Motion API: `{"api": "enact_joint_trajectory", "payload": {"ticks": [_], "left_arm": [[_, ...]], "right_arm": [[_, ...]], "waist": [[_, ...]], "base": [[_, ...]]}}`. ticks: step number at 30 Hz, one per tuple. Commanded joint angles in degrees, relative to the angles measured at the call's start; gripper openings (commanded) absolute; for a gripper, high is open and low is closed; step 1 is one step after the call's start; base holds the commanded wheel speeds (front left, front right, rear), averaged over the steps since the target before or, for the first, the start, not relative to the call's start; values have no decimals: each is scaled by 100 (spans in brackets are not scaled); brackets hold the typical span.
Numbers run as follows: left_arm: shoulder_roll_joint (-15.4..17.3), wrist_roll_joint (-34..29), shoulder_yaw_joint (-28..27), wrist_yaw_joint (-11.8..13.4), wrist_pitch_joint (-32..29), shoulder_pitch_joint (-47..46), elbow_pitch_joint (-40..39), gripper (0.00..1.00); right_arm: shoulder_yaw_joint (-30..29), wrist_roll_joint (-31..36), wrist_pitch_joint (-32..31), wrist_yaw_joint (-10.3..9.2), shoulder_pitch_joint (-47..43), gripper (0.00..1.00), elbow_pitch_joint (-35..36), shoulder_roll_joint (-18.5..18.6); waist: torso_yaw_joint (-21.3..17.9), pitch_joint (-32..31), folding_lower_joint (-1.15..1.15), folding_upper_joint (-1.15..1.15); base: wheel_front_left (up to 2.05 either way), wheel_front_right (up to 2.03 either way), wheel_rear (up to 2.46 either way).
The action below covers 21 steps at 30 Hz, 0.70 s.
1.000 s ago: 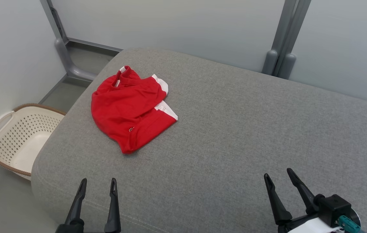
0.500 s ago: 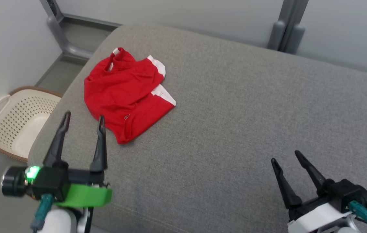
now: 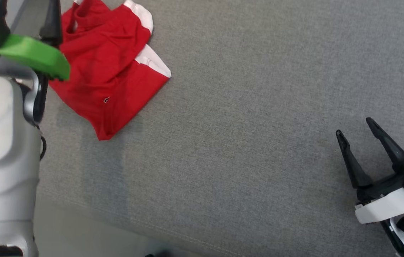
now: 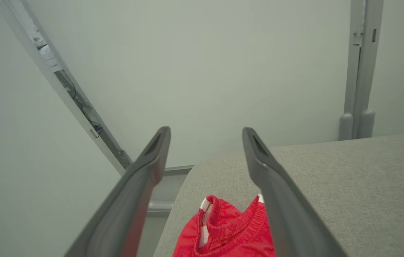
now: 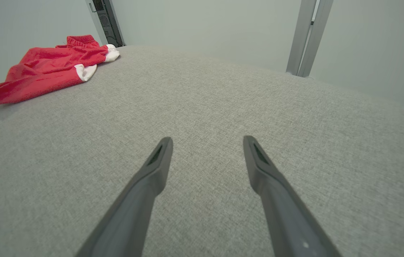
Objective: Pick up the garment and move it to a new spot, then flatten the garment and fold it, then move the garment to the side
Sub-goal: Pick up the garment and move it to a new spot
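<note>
The garment is a crumpled red piece with white trim, lying near the far left corner of the grey fabric surface. My left arm's green wrist cover hangs over the garment's left edge, and one dark finger runs off the top of the head view. In the left wrist view my left gripper is open above the garment, whose ribbed band lies below between the fingers. My right gripper stands open at the lower right, far from the garment, with nothing between its fingers.
The surface's rounded front edge runs along the bottom left, with pale floor below it. Pale walls and grey upright posts stand behind the surface. A slanted grey frame bar rises at the far left corner.
The head camera has tilted down and closer, so the whole picture has shifted. My left arm has reached forward to the garment's left edge. Both grippers remain open.
</note>
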State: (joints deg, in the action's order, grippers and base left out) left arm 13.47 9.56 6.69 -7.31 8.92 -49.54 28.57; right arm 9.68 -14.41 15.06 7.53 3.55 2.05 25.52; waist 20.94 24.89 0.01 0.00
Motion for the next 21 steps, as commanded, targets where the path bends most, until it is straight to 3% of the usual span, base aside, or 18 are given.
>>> {"api": "enact_joint_trajectory", "payload": {"ticks": [1, 6, 11, 21], "left_arm": [[65, 350, 219, -21, -239, -279, 274, 100], [589, 1487, 1066, -12, -1152, -1084, 1195, 100], [947, 2209, 1668, -13, -1444, -1386, 1754, 100], [1141, 3166, 2655, -13, -1958, -1312, 2421, 100]], "right_arm": [[-43, 24, 16, -9, 110, 100, 77, 62], [-112, 50, 14, -9, 200, 100, 197, 135], [-130, 47, -8, -15, 196, 100, 142, 104], [-194, 94, -67, -26, 227, 100, 80, 62]], "waist": [[-411, 875, -1, 0], [-683, 1236, -1, 0], [-933, 1464, -1, 0], [-1089, 1750, -1, 0]], "base": [[0, 0, 0], [0, 0, 0], [0, 0, 0], [0, 0, 0]]}}
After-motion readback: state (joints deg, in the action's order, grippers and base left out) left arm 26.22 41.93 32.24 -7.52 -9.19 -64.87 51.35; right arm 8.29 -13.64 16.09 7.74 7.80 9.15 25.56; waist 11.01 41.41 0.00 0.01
